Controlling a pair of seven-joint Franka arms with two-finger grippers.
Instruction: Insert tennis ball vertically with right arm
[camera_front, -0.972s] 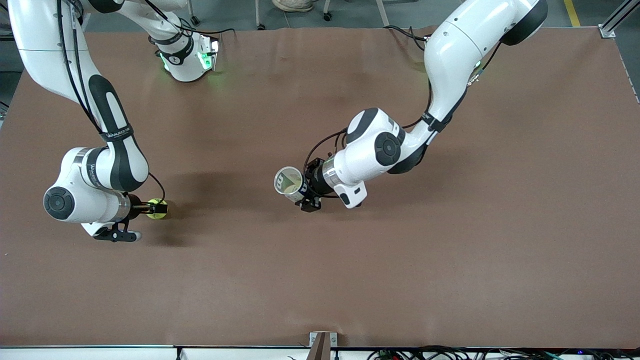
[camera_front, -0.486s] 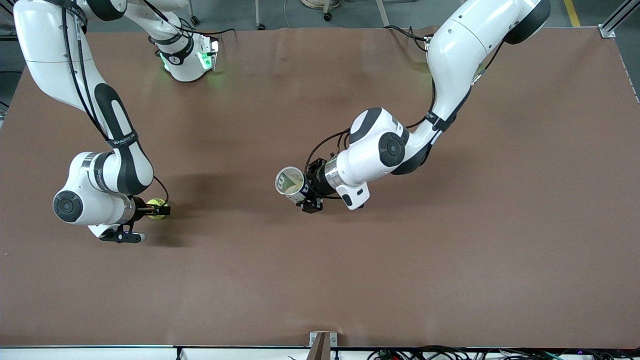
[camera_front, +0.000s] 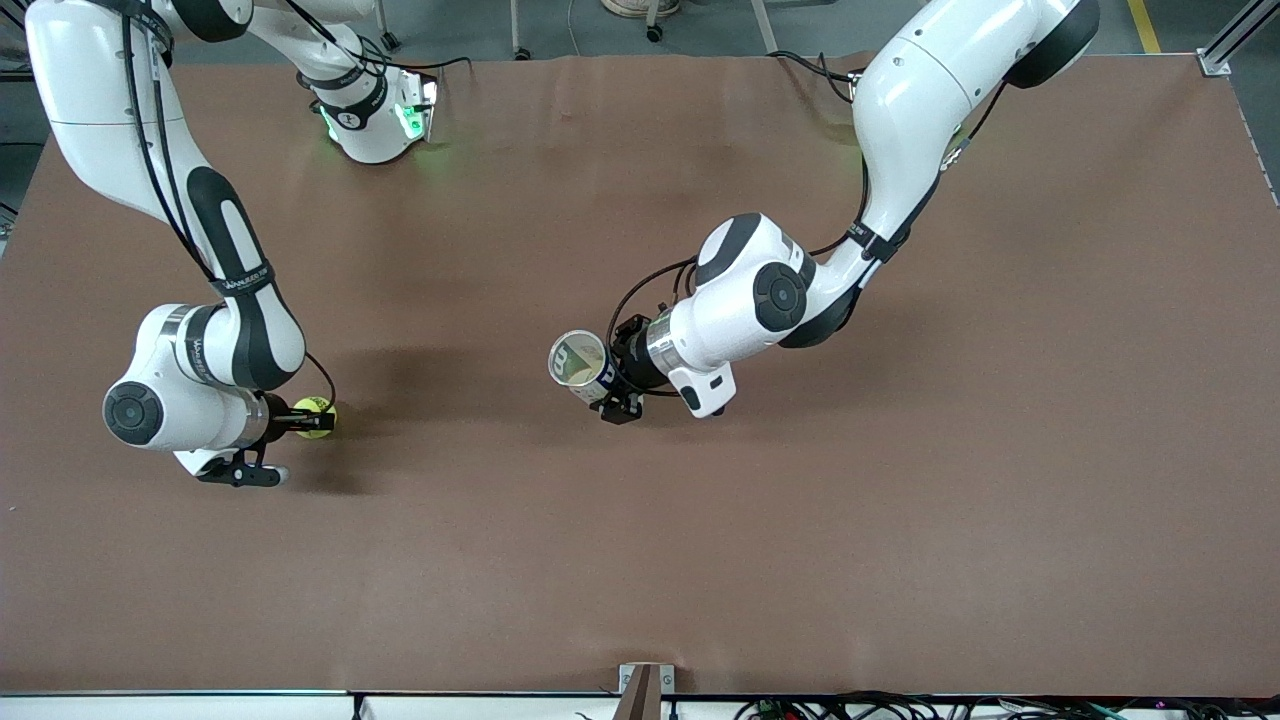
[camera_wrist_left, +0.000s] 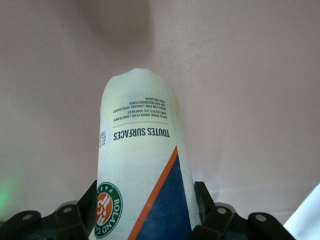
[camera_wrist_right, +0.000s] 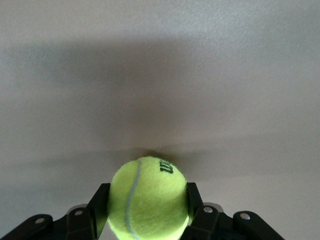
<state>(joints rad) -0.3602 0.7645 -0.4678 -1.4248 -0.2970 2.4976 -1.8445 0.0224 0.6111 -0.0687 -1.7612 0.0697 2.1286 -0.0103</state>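
While the right gripper (camera_front: 305, 418) clamped the tennis ball (camera_front: 316, 417) low toward the right arm's end of the table (camera_front: 900, 500), we judged a lift advisable. We noted the left gripper (camera_front: 610, 385) closed around the upright can (camera_front: 580, 362) mid-table; centre the ball over its mouth, then lower straight.

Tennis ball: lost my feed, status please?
Right gripper shut on ball, low over the table. Left gripper shut on can, mouth open. Nothing between them.

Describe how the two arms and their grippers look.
Both are glossy white jointed arms with black bands, round black joint caps and loose black cables. The right arm has a green-lit base. The right gripper and left gripper are black, two-fingered.
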